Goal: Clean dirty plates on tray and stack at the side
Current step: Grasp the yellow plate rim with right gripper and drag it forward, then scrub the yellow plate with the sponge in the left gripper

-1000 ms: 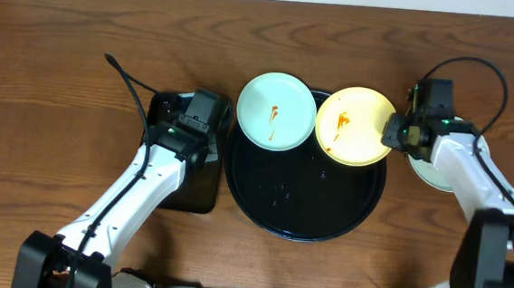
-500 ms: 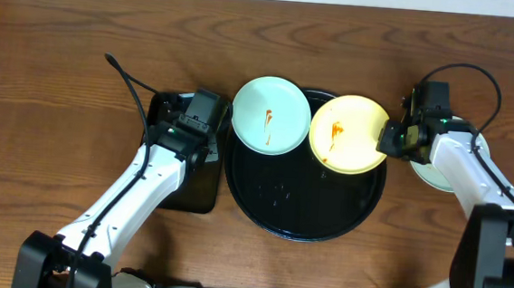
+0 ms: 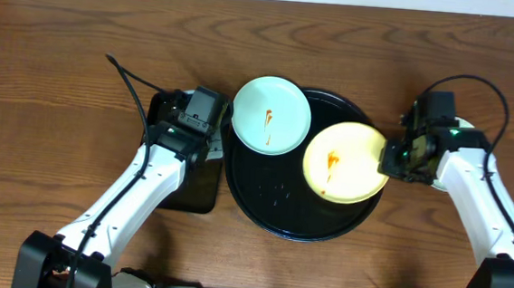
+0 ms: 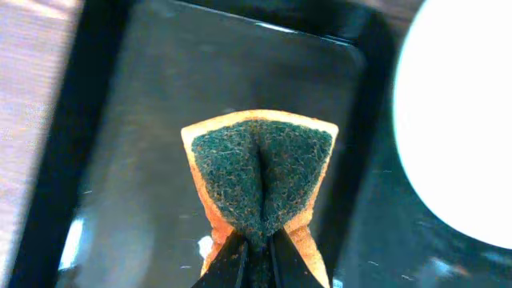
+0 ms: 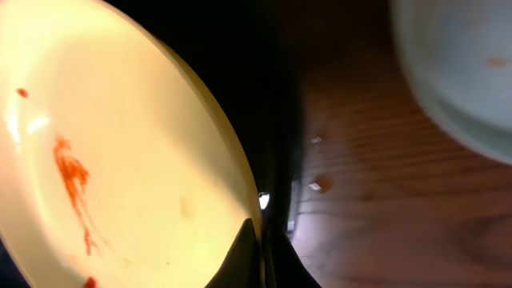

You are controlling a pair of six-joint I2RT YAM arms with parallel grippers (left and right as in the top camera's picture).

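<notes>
Progress is judged to be at an early stage. Orange-brown smears are borne by the pale yellow round plate [image 3: 345, 161] and by the pale blue round plate [image 3: 271, 115], so neither is judged wiped. The yellow one is placed over the right half of the large round glossy black tray [image 3: 272, 195]; the blue one overhangs the tray's far-left rim. A second pale blue plate [image 5: 448, 64] is seen on the wooden table [image 3: 63, 58] off the tray, near the right gripper [image 5: 262, 240]. It is taken as the start of the stack, though a small speck is visible on it. The yellow plate's right rim is pinched by the right gripper; whether the plate is lifted cannot be told. A folded green-faced orange sponge [image 4: 260, 168] is pinched by the left gripper [image 4: 254, 244] above the smaller rectangular black tray [image 4: 144, 120]. No long axis is offered by round plates. Both smeared plates are turned face up, and the yellow plate's streak is drawn out from far to near.
</notes>
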